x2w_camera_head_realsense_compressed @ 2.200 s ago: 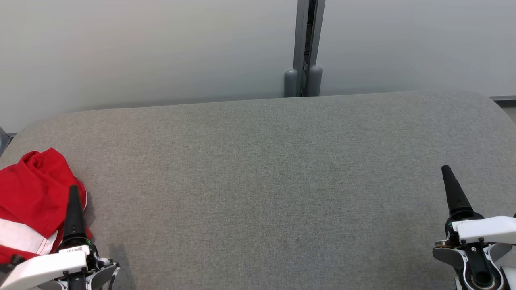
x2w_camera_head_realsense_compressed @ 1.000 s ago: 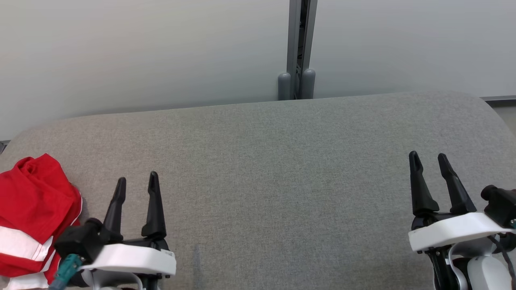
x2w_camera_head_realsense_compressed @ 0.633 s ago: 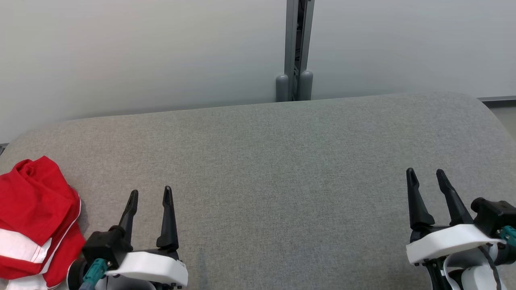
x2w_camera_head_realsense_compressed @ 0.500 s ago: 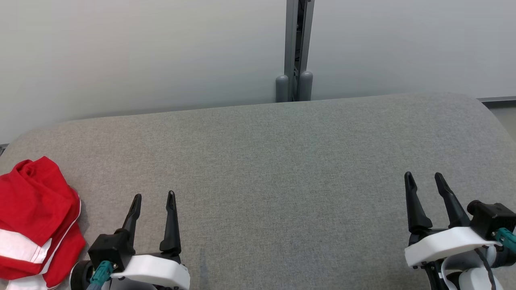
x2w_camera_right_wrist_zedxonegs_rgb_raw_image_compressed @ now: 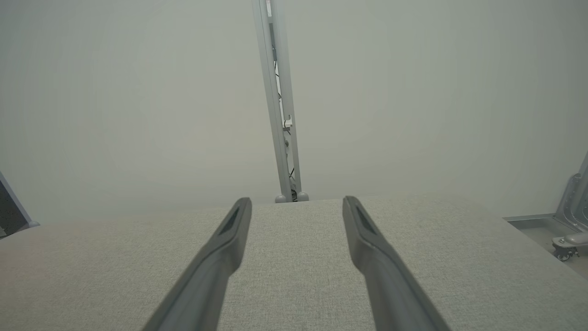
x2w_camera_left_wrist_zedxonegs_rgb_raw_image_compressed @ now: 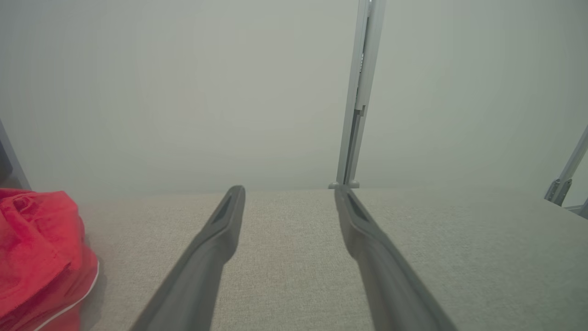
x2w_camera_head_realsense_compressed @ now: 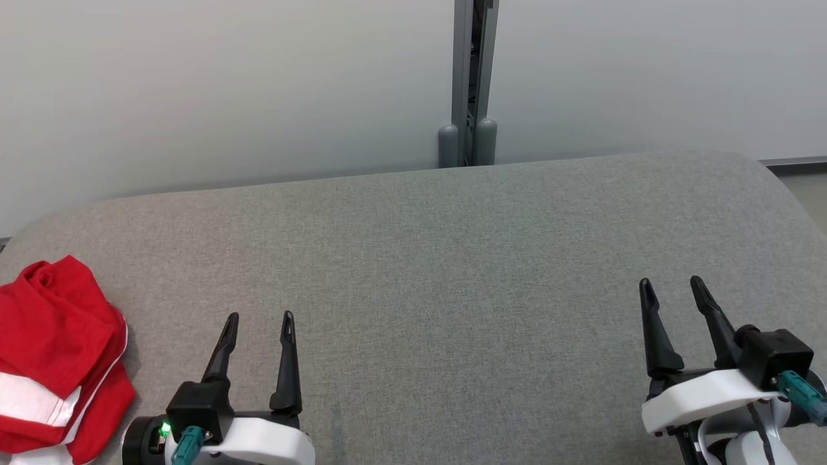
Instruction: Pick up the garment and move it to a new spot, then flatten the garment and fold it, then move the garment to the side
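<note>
The garment (x2w_camera_head_realsense_compressed: 55, 352) is a red bundle with white stripes, lying folded at the far left edge of the grey padded table (x2w_camera_head_realsense_compressed: 452, 258); it also appears at the left of the left wrist view as a red garment (x2w_camera_left_wrist_zedxonegs_rgb_raw_image_compressed: 36, 253). My left gripper (x2w_camera_head_realsense_compressed: 260, 321) hovers open to the right of it, apart from the cloth, nothing between its fingers (x2w_camera_left_wrist_zedxonegs_rgb_raw_image_compressed: 220, 239). Over the table's lower right my right gripper (x2w_camera_head_realsense_compressed: 669, 285) stands open and empty, its fingers (x2w_camera_right_wrist_zedxonegs_rgb_raw_image_compressed: 367, 243) pointing toward the wall.
A pale wall with a grey vertical post (x2w_camera_head_realsense_compressed: 468, 77) rises behind the table. The table's right corner is rounded (x2w_camera_head_realsense_compressed: 775, 174). A metal frame with a caster (x2w_camera_right_wrist_zedxonegs_rgb_raw_image_compressed: 569, 230) stands off the table's right side.
The left gripper has left the garment and drawn right and back toward me, turning so both fingers show. The right gripper turned likewise and drew back. The head camera shifted slightly.
</note>
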`<state>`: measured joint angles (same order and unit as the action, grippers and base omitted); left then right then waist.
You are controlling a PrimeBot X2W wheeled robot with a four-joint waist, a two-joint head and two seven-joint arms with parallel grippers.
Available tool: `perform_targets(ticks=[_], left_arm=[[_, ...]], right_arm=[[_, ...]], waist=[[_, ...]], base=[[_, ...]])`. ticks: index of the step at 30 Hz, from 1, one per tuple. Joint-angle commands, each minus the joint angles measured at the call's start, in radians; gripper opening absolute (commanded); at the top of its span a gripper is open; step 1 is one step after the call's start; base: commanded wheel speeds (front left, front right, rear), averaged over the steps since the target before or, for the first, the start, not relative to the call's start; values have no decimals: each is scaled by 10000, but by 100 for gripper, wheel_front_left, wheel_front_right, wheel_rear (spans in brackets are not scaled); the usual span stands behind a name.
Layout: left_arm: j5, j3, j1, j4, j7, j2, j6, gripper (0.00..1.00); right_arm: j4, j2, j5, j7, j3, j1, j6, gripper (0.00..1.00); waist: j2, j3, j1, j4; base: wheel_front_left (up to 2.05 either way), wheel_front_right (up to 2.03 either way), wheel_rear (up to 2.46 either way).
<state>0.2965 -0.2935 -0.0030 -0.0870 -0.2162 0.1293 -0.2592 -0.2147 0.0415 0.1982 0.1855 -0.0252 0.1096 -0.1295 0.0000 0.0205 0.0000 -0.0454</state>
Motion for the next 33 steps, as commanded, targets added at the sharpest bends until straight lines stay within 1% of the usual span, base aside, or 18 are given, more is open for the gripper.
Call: perform_targets(ticks=[1, 7, 13, 23, 26, 29, 33], left_arm=[[-208, 15, 71, 2, -85, 8, 63, 100], [-669, 124, 119, 32, -175, -117, 136, 100], [-1181, 220, 249, 35, -248, -249, 195, 100], [-1987, 325, 389, 69, -400, -403, 280, 100], [-2213, 345, 438, 81, -437, -453, 298, 100], [-2384, 388, 491, 56, -468, -506, 356, 100], [-2327, 547, 534, -1, -500, -600, 449, 100]], right_arm=[[60, 99, -222, 133, -20, -69, -15, 100], [31, 107, -304, 270, -115, -98, -16, 100], [-138, 111, 138, 428, -215, -126, -18, 100], [-238, 123, -533, 664, -357, -108, -20, 100], [-310, 127, -394, 722, -365, -123, -20, 100], [-381, 128, -506, 771, -421, -136, -21, 100], [-466, 133, -389, 823, -462, -140, -20, 100]], waist=[[0, 8, 0, -7], [0, 29, 0, -23], [0, 89, 0, -43], [0, 173, 0, -58], [0, 184, 0, -64], [0, 194, 0, -66], [0, 182, 0, -58]], base=[[0, 0, 0], [0, 0, 0], [0, 0, 0], [0, 0, 0], [0, 0, 0], [0, 0, 0], [0, 0, 0]])
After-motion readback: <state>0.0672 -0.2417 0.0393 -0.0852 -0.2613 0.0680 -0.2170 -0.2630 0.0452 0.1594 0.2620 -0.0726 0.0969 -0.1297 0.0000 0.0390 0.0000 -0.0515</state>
